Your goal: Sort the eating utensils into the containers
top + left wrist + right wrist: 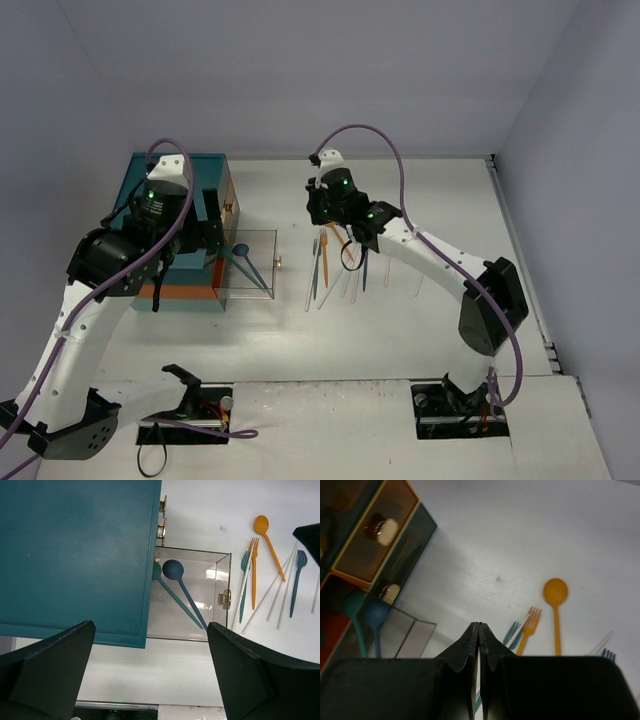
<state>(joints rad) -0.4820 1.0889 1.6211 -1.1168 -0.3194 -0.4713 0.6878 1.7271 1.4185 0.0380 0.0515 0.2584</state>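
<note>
The job is only just begun. Two spoons are put away and the rest are left to sort.

The clear drawer [220, 565] sticks out of the teal chest [75, 555]. In the drawer lie one dark blue spoon [173, 570] and one teal spoon [172, 595].

To the right of the drawer, on the white table [400, 340], lie one teal fork [245, 560], one orange fork [254, 565], one orange spoon [261, 525] and one blue fork [300, 559]. There are also pale chopsticks [265, 596], about six, but they are thin and hard to count. I see no knives.

The left gripper [151, 625] hangs above the chest, just left of the drawer. Its fingers are spread wide and hold nothing.

The right gripper [479, 627] is up over the forks, to the right of the drawer. Its fingers are pressed together, and I see nothing between them.
</note>
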